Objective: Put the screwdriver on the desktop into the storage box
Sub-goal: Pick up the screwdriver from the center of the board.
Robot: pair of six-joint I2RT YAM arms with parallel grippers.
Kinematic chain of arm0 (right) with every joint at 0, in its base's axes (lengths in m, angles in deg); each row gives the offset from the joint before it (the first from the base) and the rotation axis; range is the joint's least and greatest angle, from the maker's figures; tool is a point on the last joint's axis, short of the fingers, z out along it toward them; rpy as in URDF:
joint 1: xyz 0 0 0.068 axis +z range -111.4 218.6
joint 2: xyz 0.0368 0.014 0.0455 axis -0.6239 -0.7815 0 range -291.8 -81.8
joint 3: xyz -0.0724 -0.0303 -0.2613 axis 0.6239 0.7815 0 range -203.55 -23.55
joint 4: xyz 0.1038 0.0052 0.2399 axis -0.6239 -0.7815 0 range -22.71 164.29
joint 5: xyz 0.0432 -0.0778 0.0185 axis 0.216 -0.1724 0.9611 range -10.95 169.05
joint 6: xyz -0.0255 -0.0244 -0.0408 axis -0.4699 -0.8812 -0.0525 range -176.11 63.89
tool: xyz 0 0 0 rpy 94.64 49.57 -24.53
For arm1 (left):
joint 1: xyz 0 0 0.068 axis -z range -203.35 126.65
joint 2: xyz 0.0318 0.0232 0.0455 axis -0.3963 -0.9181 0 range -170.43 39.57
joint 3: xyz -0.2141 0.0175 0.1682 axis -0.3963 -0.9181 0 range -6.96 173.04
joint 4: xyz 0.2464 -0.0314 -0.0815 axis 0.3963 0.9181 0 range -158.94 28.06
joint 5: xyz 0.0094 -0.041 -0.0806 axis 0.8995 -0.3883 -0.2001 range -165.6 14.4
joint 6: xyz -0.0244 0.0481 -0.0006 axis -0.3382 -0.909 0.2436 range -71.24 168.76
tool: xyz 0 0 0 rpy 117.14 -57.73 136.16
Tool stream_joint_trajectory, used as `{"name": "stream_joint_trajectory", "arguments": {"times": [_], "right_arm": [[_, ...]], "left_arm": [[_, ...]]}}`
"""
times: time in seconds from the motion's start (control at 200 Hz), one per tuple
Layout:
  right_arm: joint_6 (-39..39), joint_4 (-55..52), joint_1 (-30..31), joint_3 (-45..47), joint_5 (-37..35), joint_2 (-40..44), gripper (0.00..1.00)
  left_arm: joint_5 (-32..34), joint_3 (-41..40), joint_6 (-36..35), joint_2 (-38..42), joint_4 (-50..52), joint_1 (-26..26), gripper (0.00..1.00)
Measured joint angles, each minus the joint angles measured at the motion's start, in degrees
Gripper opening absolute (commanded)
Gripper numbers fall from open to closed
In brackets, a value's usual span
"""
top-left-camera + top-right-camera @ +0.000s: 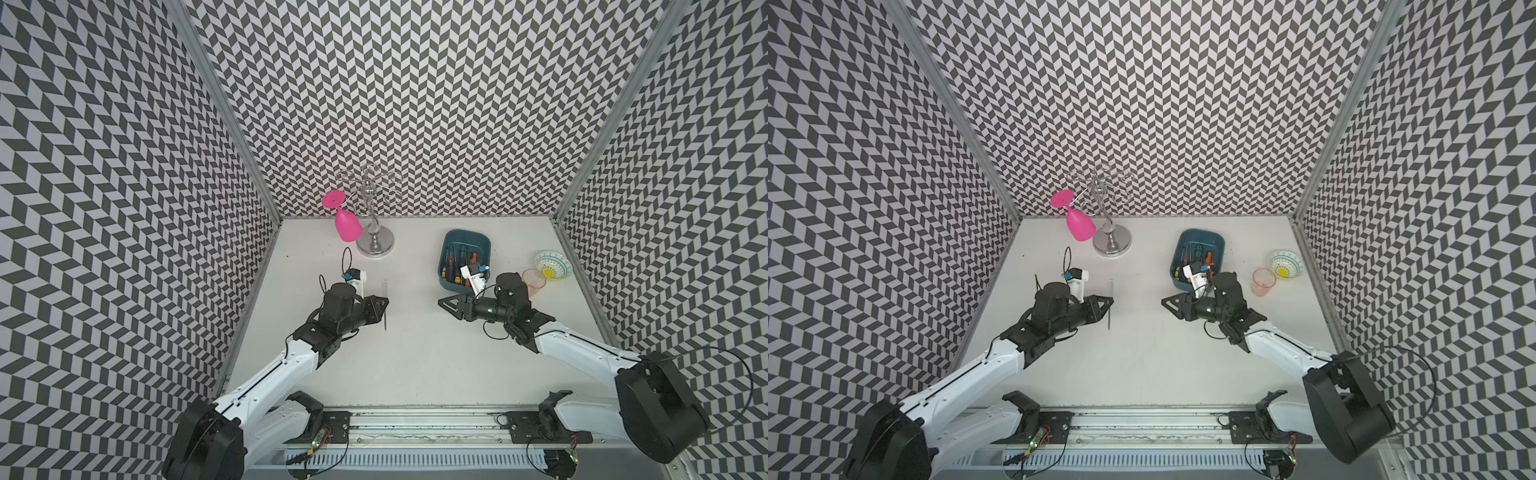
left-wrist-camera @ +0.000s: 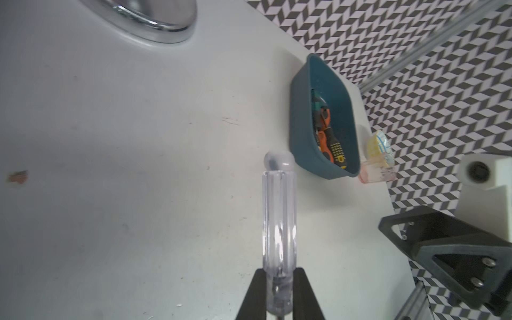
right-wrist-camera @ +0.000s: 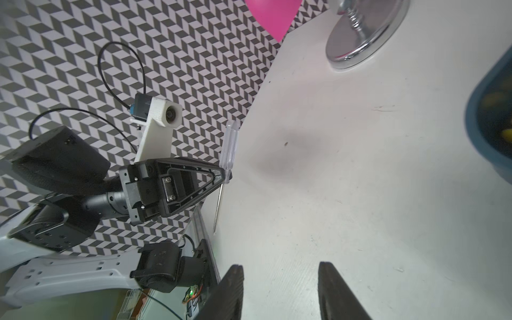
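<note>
**Above the table: carried screwdriver, hazards and blind spots**

Above the plain white table [image 1: 415,365], the left end effector [image 2: 279,271] is clamping the slim screwdriver with the clear plastic handle and thin steel shaft [image 2: 279,221] at the handle's shaft end. In the right wrist view its shadow is falling apart from it, so the tool is judged to be hanging clear of the surface. The dark teal plastic storage box with rounded corners [image 1: 443,257] is standing well apart, on the right arm's side. The right end effector [image 3: 279,266] is moving with jaws apart and empty, between tool and box.

Hazards:
- The grip is sitting at one end of a smooth handle, so the tool is at risk of pivoting or slipping in transit.
- The right arm is occupying the direct path, so a crossing move is risking contact.
- The box is already holding several orange, yellow and black screwdrivers, so a long tool may end up bridging the rim.

Limits of view:
- In both top views the right arm's wrist camera is covering the box's near end.
- The clear handle is nearly vanishing against the table.
- The tip type is too small to tell.
</note>
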Motion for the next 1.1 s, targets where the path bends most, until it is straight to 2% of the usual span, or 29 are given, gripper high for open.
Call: {"name": "stream_joint_trajectory", "arguments": {"times": [0.33, 0.721, 0.886, 1.101], "right_arm": [[5.4, 9.1, 5.1, -2.4, 6.0, -3.4, 0.51], [9.7, 16.0, 7.8, -4.5, 8.3, -5.0, 0.54], [10.9, 17.4, 8.3, -5.1, 8.6, -5.7, 0.52], [11.9, 18.5, 8.3, -5.2, 9.0, -6.1, 0.41]], "left_arm": [[-7.4, -3.2, -0.9, 4.3, -7.7, 4.4, 0.04], [-8.7, -4.1, -0.7, 4.3, -13.8, 9.7, 0.04], [-8.5, -4.1, -0.7, 3.2, -15.5, 11.7, 0.04], [-7.7, -4.1, -0.7, 2.1, -16.6, 13.2, 0.04]]}}
